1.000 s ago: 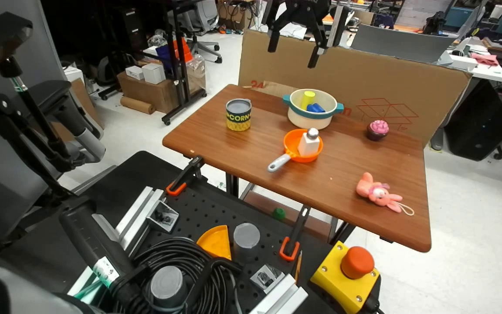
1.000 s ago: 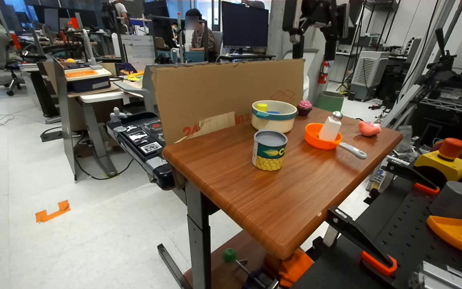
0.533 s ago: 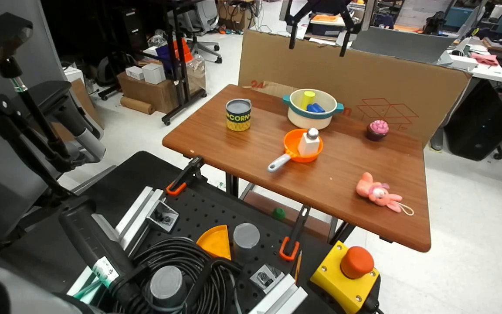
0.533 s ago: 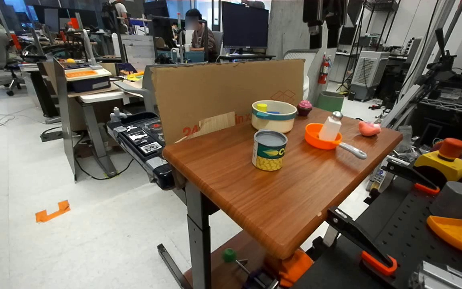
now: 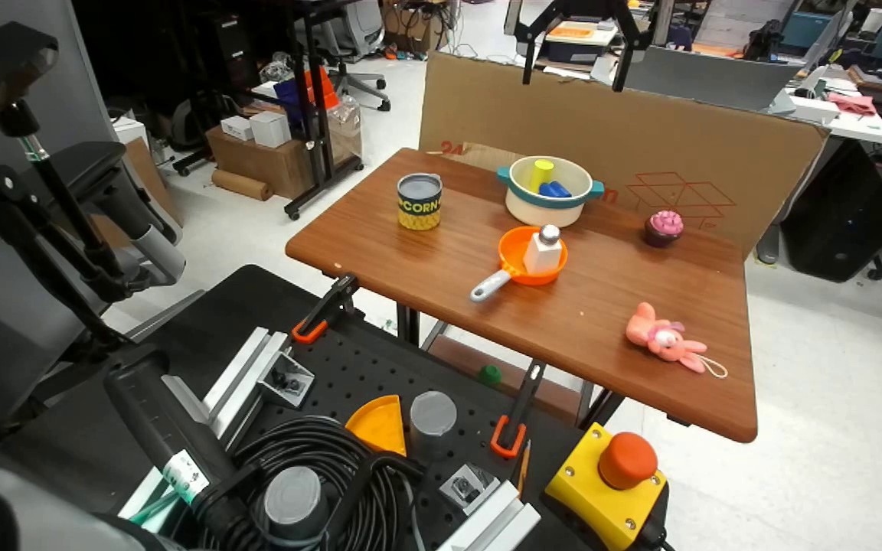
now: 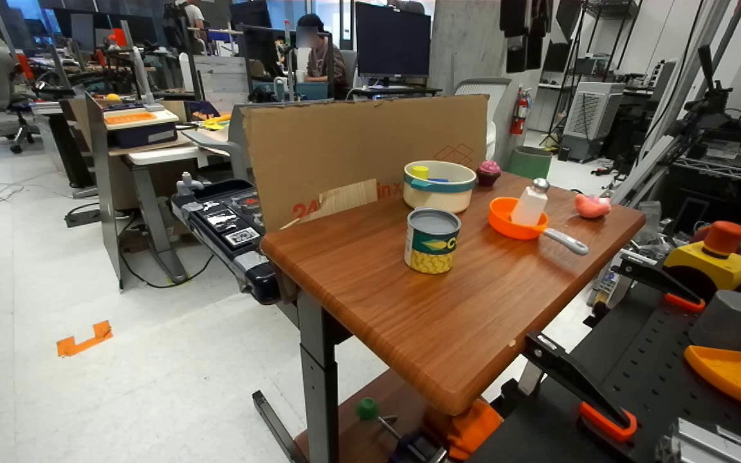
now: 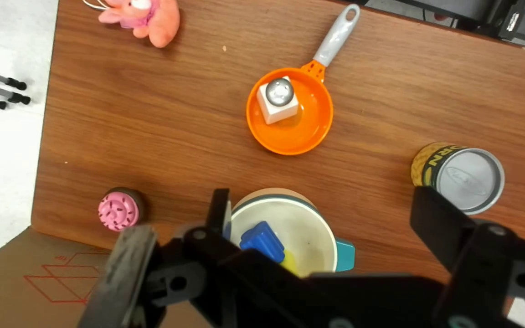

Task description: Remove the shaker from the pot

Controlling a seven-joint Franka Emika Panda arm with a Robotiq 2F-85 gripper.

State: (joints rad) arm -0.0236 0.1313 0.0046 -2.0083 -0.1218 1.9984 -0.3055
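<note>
The shaker, white and squarish with a round silver cap, stands in the orange pot, leaning slightly in an exterior view. The shaker shows in both exterior views [image 5: 541, 254] [image 6: 529, 206] and in the wrist view [image 7: 277, 108]. The pot [image 5: 512, 243] has a grey handle and sits mid-table; it also shows in an exterior view [image 6: 501, 222] and in the wrist view [image 7: 310, 125]. My gripper [image 5: 574, 80] is open and empty, high above the table's back side. In the wrist view my gripper [image 7: 321, 197] has its fingers wide apart, below the pot in the picture.
A cream bowl [image 5: 533, 210] with blue and yellow pieces stands behind the pot. A corn can [image 5: 419, 210], a cupcake toy [image 5: 663, 228] and a pink plush toy [image 5: 663, 338] lie around it. A cardboard wall [image 5: 686, 145] stands at the table's back edge.
My gripper has moved right in both exterior views and has turned, so its fingers now look nearly in line in an exterior view. It stays open. The shaker and pot have not moved.
</note>
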